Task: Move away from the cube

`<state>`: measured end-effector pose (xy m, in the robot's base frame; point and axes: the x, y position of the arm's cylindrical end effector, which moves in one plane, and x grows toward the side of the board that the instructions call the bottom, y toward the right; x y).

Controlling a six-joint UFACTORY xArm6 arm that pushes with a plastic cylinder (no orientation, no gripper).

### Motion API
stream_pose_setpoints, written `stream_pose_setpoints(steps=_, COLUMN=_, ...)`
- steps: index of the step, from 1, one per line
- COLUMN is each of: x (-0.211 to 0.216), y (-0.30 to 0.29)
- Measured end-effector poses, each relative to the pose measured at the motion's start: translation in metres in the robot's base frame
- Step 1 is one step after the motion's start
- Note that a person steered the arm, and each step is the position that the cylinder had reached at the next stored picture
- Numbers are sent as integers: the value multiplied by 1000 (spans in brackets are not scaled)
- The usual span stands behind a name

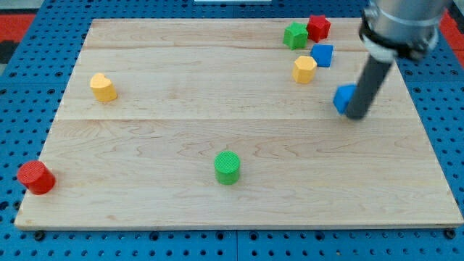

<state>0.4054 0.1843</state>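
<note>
You see a pale wooden board (181, 138) lying on a blue perforated base (449, 145). Red shows at the view's top corners. The light is even.

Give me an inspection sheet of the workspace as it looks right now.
Surface: wooden board on a blue perforated base.
Job's things: blue cube at the view's right; my tip touches its right side.
Clutter: red block, green block, blue block, yellow block clustered at top right; yellow block left; green cylinder; red cylinder at the bottom-left corner.
Tool: none, only a rod.
Cables: nothing seen.
Surroundings: nothing seen.
</note>
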Motion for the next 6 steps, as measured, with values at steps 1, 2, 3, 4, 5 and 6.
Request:
stream_pose_setpoints(steps=1, x=-38, y=-49)
stream_pose_setpoints(steps=2, x=22, y=-1)
stream_pose_setpoints(steps=3, x=33, y=0)
stream_pose_setpoints(steps=4, x=29, y=0)
stream_pose_setpoints(steps=5, x=29, y=0)
stream_pose_setpoints(steps=6, x=74, y=-12)
